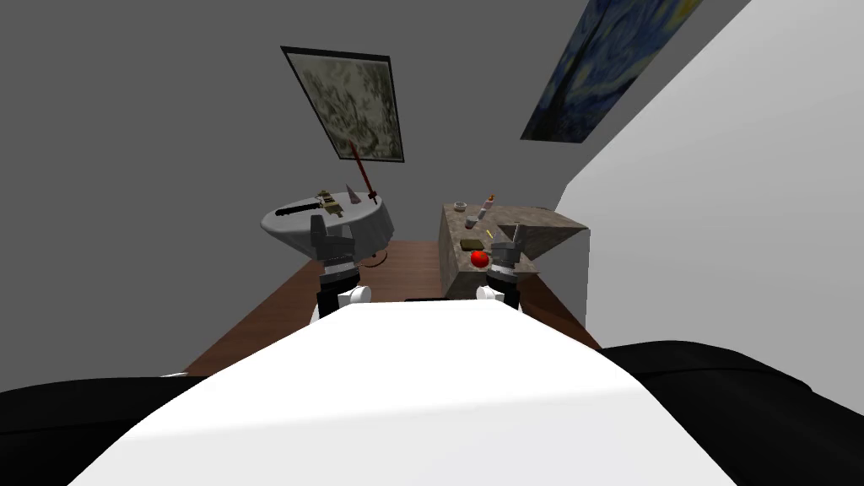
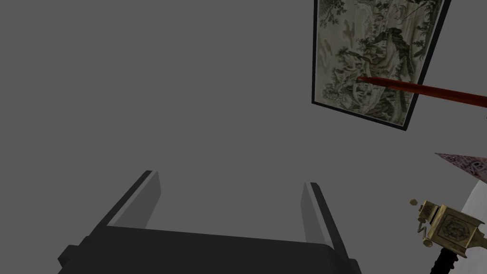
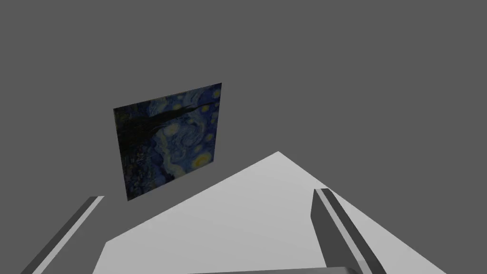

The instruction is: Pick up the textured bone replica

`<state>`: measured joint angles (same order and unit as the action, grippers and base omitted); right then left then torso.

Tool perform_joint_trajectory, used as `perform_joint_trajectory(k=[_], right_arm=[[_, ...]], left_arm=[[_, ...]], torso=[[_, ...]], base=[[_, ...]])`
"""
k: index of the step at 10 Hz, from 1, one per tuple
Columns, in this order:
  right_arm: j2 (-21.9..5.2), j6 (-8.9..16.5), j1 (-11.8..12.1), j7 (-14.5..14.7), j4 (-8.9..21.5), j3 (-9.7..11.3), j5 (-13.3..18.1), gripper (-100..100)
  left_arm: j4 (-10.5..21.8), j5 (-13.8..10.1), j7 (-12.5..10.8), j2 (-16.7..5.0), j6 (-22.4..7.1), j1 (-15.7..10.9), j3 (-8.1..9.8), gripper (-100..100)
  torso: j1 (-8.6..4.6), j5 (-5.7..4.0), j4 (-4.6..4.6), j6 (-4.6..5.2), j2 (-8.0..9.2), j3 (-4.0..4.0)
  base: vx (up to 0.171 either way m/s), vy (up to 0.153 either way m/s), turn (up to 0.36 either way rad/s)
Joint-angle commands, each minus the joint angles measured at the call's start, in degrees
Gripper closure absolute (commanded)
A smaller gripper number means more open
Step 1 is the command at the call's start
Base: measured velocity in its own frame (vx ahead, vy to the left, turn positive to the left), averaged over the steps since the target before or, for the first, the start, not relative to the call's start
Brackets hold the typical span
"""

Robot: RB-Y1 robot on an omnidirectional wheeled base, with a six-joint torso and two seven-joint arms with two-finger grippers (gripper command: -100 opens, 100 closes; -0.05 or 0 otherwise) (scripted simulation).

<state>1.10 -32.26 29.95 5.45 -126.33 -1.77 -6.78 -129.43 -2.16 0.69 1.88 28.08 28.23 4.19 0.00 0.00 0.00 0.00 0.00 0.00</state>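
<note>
Left hand [image 2: 230,179], fingers [image 2: 139,203] apart, near brass ornament [image 2: 449,229]

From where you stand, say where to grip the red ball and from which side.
Grip the red ball across its widest middle, coming down from above with the open right claw, which is the nearer one. It is round with no handle, so only a centred pinch should hold. A dark block lies close behind it on the counter, so probably close on its free sides.

- The red stick [image 2: 428,90], cone [image 2: 468,165] and brass box [image 2: 449,228] are cut off.
- Small things [image 1: 488,207] on the stone cabinet [image 1: 553,226] cannot be named.
- One finger [image 3: 66,228] of the right gripper [image 3: 209,194] is cut off too.
</note>
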Motion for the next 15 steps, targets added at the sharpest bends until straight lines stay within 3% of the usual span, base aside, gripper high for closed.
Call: perform_joint_trajectory(k=[1, 5, 6, 9, 10, 12, 13, 15], right_arm=[[-2.2, 0.1, -0.1, 0.1, 0.2, 0.6, 0.9, -100], [-9.2, 0.1, -0.8, 1.1, 1.7, 3.9, 6.1, -100], [-9.9, 0.1, -0.8, 1.1, 1.7, 3.9, 6.1, -100], [-15.7, -0.2, -2.4, 2.5, 4.4, 7.5, 11.4, -100], [-16.6, -0.2, -2.4, 2.5, 4.4, 7.5, 11.9, -100], [-20.4, -0.6, -3.9, 3.7, 7.0, 10.2, 15.8, -100], [-21.4, -0.6, -3.9, 3.7, 7.0, 10.2, 16.2, -100], [-25.3, -1.3, -5.8, 5.2, 10.3, 13.0, 20.1, -100]], left_arm=[[0.0, 0.0, 0.0, 0.0, 0.0, 0.0, 0.0, 0], [0.0, 0.0, 0.0, 0.0, 0.0, 0.0, 0.0, 0], [0.0, 0.0, 0.0, 0.0, 0.0, 0.0, 0.0, 0], [0.0, 0.0, 0.0, 0.0, 0.0, 0.0, 0.0, 0], [0.0, 0.0, 0.0, 0.0, 0.0, 0.0, 0.0, 0], [0.0, 0.0, 0.0, 0.0, 0.0, 0.0, 0.0, 0], [0.0, 0.0, 0.0, 0.0, 0.0, 0.0, 0.0, 0], [0.0, 0.0, 0.0, 0.0, 0.0, 0.0, 0.0, 0]], torso=[[0.0, 0.0, 0.0, 0.0, 0.0, 0.0], [-0.17, -0.04, 0.08, 0.0, 0.4, 0.23], [-0.17, -0.04, 0.11, 0.01, 0.52, 0.3], [-0.16, -0.04, 0.09, -0.01, 0.4, 0.23], [-0.18, -0.04, 0.11, 0.0, 0.48, 0.28], [-0.16, -0.04, 0.09, 0.0, 0.38, 0.22], [-0.19, -0.05, 0.09, 0.0, 0.42, 0.24], [-0.17, -0.04, 0.07, 0.0, 0.28, 0.17]], base=[[-0.028, -0.006, -0.005], [-0.102, -0.036, 0.0], [-0.103, -0.026, 0.0], [-0.11, -0.038, 0.018], [-0.1, -0.035, 0.01], [-0.105, -0.043, 0.035], [-0.075, -0.039, 0.02], [-0.082, -0.044, 0.051]])
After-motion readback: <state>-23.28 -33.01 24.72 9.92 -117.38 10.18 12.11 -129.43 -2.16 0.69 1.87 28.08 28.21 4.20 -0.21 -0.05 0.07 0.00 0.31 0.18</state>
